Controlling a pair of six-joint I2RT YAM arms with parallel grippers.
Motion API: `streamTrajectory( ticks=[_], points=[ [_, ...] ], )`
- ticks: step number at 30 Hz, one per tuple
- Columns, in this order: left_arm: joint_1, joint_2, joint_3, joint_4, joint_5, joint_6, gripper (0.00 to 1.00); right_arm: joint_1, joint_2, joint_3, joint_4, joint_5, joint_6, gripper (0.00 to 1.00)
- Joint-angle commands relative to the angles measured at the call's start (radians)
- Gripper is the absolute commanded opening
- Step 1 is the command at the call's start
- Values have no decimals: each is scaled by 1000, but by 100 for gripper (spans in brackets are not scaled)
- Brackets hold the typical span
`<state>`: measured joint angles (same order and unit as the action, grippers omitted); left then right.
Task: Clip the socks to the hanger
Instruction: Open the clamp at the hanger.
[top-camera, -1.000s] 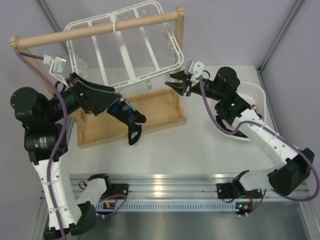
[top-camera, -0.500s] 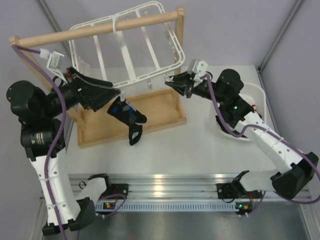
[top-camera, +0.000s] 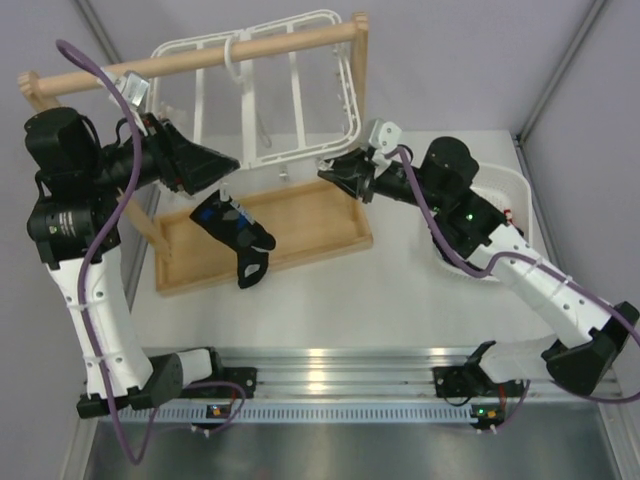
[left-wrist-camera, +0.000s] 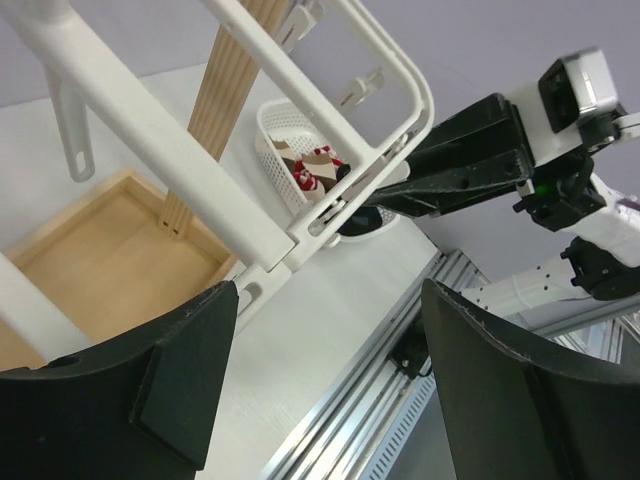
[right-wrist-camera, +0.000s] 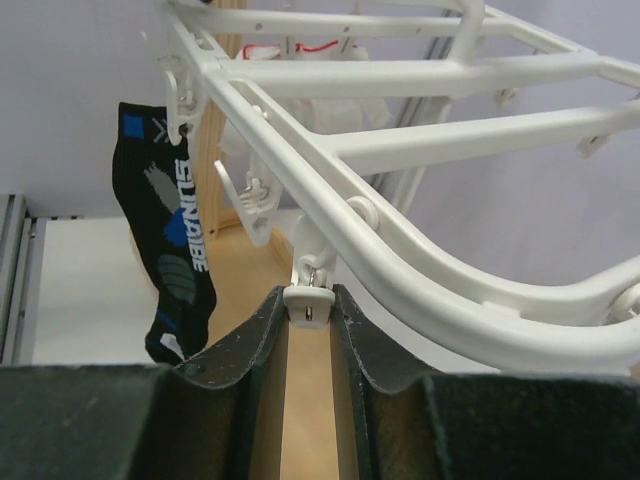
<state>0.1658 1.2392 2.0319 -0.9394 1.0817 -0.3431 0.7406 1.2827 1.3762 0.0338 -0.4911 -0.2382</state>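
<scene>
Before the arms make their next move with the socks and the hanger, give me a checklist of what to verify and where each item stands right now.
1. Patterned sock hangs from the hanger: ok, it dangles free at the frame's edge.
2. Left gripper empty: ok, it is open, with nothing between its fingers.
3. Right gripper on the free clip: ok, its fingers are closed on either side of it.
4. That clip squeezed open: cannot tell.
5. Second sock located: cannot tell, since the basket shows only bunched fabric.
6. Hanger hung on the wooden rail: ok.
</scene>
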Motion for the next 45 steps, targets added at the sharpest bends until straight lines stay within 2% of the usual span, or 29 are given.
streamTrajectory(
  ticks=[1, 5, 10, 13, 14, 18, 21, 25, 26, 31, 34, 39, 42, 45],
  points=[
    [-26, 6, 34, -88, -12, 82, 79, 42, 13, 104, -73, 23, -35, 2],
    [-106, 2, 33, -102, -71, 93, 77, 46, 36, 155, -146, 48, -62, 1],
    [-152, -14, -4, -104, -91, 101, 76, 49, 49, 184, -192, 65, -87, 1],
    [-163, -7, 17, -113, -199, 136, 74, 49, 47, 184, -199, 69, -92, 1],
    [-193, 12, 37, -113, -242, 165, 74, 49, 46, 184, -201, 72, -93, 1],
    [-201, 124, 227, -124, -374, 188, 74, 51, 47, 178, -206, 85, -99, 1],
    [-265, 210, 326, -118, -431, 182, 74, 49, 49, 178, -209, 106, -101, 0],
    [-470, 241, 364, -93, -531, 237, 70, 51, 50, 173, -201, 115, -96, 0],
    [-504, 243, 373, -91, -546, 256, 66, 49, 50, 169, -201, 118, -95, 0],
    [-742, 224, 340, -113, -627, 332, 59, 51, 52, 169, -198, 117, -95, 0],
    [-805, 198, 254, -137, -647, 335, 57, 49, 49, 167, -198, 117, -95, 0],
    [-821, 190, 183, -180, -687, 335, 57, 49, 21, 146, -199, 83, -125, 0],
    [-819, 169, 145, -158, -785, 311, 57, 51, 9, 139, -207, 82, -128, 0],
    [-821, 148, 154, -124, -804, 293, 67, 52, 6, 144, -216, 83, -115, 0]
  ],
)
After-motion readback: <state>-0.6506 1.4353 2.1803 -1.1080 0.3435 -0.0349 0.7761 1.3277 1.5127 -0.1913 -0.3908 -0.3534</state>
